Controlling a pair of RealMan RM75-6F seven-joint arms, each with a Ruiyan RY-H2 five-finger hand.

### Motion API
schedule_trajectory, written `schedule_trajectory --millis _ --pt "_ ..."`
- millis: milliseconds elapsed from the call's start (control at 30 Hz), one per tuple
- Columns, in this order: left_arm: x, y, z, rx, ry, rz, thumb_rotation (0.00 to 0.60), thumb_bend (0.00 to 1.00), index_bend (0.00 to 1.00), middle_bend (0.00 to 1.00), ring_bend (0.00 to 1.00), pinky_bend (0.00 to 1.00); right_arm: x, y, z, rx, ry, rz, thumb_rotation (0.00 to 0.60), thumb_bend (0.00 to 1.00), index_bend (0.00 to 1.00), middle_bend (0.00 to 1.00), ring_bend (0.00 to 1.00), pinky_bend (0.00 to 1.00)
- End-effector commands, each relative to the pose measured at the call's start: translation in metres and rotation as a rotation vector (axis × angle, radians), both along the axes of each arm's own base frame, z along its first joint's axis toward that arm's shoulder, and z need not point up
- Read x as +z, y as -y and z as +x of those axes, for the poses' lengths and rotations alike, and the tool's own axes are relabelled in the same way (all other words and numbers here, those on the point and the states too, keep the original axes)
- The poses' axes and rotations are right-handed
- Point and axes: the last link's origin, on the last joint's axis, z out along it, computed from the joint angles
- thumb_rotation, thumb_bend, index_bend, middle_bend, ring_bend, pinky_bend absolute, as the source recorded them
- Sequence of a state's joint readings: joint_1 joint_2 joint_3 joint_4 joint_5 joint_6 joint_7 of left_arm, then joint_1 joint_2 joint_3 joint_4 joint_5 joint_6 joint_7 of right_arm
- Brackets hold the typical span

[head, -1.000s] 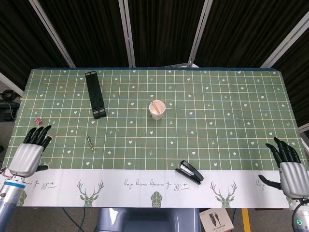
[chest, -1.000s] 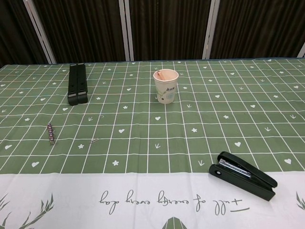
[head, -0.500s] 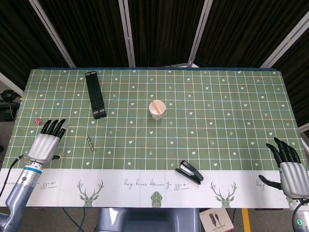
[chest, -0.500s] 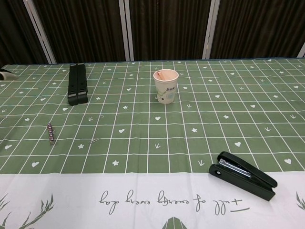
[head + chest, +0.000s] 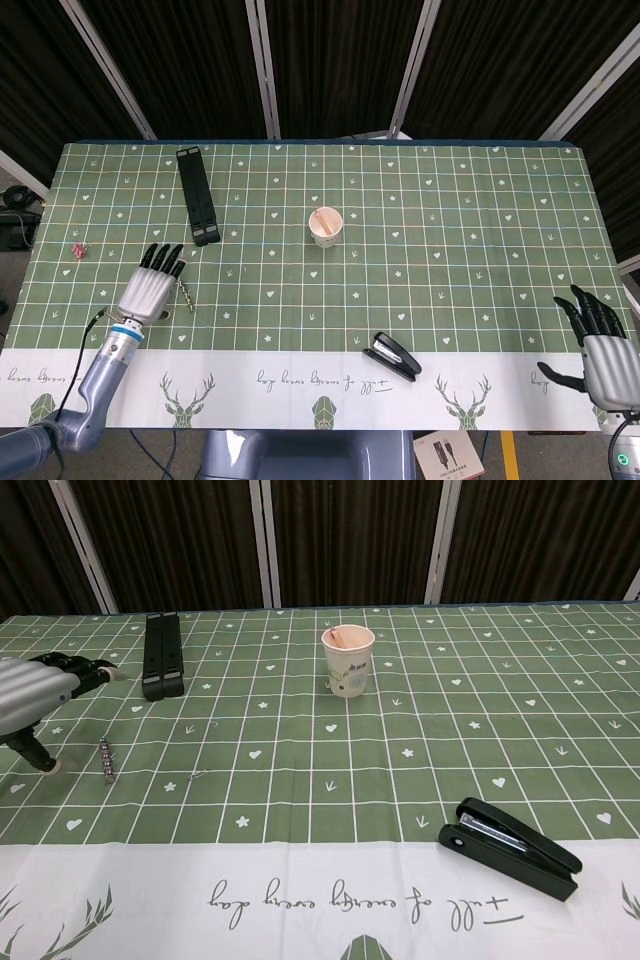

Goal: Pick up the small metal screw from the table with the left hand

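Note:
The small metal screw (image 5: 187, 296) lies on the green checked cloth at the left of the table; the chest view shows the screw (image 5: 106, 759) too. My left hand (image 5: 152, 285) hovers just left of it, fingers stretched out toward the far side and holding nothing. In the chest view the left hand (image 5: 35, 695) sits above and left of the screw, its thumb hanging down near the cloth. My right hand (image 5: 600, 345) stays at the table's near right corner, fingers spread and empty, and it does not appear in the chest view.
A paper cup (image 5: 325, 226) stands mid-table. A long black folded stand (image 5: 199, 195) lies behind the screw. A black stapler (image 5: 391, 356) rests near the front edge. A small pink scrap (image 5: 78, 249) lies far left, and a tiny metal bit (image 5: 197, 775) lies right of the screw.
My left hand has moved right and away from the front-left corner, arriving beside the screw. The right hand and the screw have not moved.

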State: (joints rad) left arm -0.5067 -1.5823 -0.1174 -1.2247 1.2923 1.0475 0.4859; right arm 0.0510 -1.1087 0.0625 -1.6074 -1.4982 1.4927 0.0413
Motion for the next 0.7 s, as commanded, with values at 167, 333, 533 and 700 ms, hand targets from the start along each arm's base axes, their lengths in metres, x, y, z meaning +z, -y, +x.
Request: schedule_trajectory --millis 167,333,533,700 --pt "-0.006 -0.005 0.003 0.007 0.002 -0.008 0.600 0.19 0.00 0.00 0.00 0.00 0.000 0.000 0.000 0.006 0.002 -0.005 0.600 0.05 0.15 0.00 0.00 0.10" --pt "-0.007 -0.004 0.002 0.022 0.008 -0.021 0.600 0.19 0.00 0.00 0.00 0.00 0.001 0.000 0.000 0.004 0.002 -0.007 0.600 0.05 0.15 0.00 0.00 0.10" --pt "-0.010 -0.003 0.002 0.018 0.004 -0.021 0.600 0.19 0.00 0.00 0.00 0.00 0.000 0.000 0.001 0.003 0.007 -0.007 0.600 0.05 0.15 0.00 0.00 0.10" --pt "-0.021 0.000 0.005 0.006 -0.004 -0.029 0.600 0.19 0.00 0.00 0.00 0.00 0.001 0.000 0.001 0.003 0.009 -0.013 0.600 0.05 0.15 0.00 0.00 0.10"
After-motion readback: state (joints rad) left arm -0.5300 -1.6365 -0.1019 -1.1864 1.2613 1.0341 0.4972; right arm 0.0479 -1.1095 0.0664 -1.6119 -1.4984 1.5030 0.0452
